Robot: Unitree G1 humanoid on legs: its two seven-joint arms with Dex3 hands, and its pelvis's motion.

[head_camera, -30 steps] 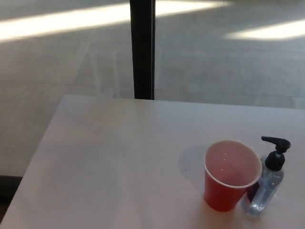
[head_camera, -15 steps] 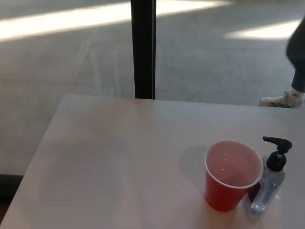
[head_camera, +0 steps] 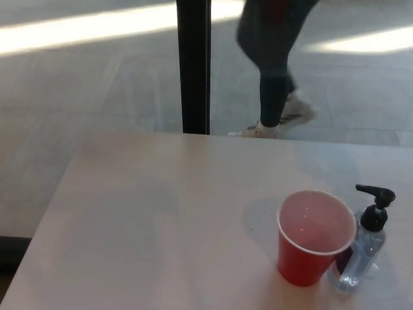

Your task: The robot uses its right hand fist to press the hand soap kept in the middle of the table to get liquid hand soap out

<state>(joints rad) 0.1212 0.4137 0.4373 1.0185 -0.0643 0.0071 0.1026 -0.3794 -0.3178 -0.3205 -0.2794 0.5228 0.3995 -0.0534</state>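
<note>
One table (head_camera: 148,213) fills most of the view, pale and smooth, with its far edge running across the middle of the scene. One dark upright post (head_camera: 193,64) stands beyond that far edge, and one person's legs (head_camera: 274,77) in dark trousers and light shoes are on the floor behind it, to the right of the post. On the table stand two things, both at the near right. One red cup (head_camera: 314,237) sits upright with its mouth open to the top and nothing visible inside. One soap bottle (head_camera: 362,248), clear with a black pump head, stands just to the right of the cup, so close that the cup's rim overlaps it in the view; whether they touch cannot be told. The bottle's long axis is upright, leaning only slightly, and the pump's spout (head_camera: 365,189) points left, over the far right part of the cup's rim. The bottle is at the right of the view rather than at its middle. Neither of the robot's hands shows, so their fingers cannot be described, and the bottle's place relative to the right hand cannot be told.
</note>
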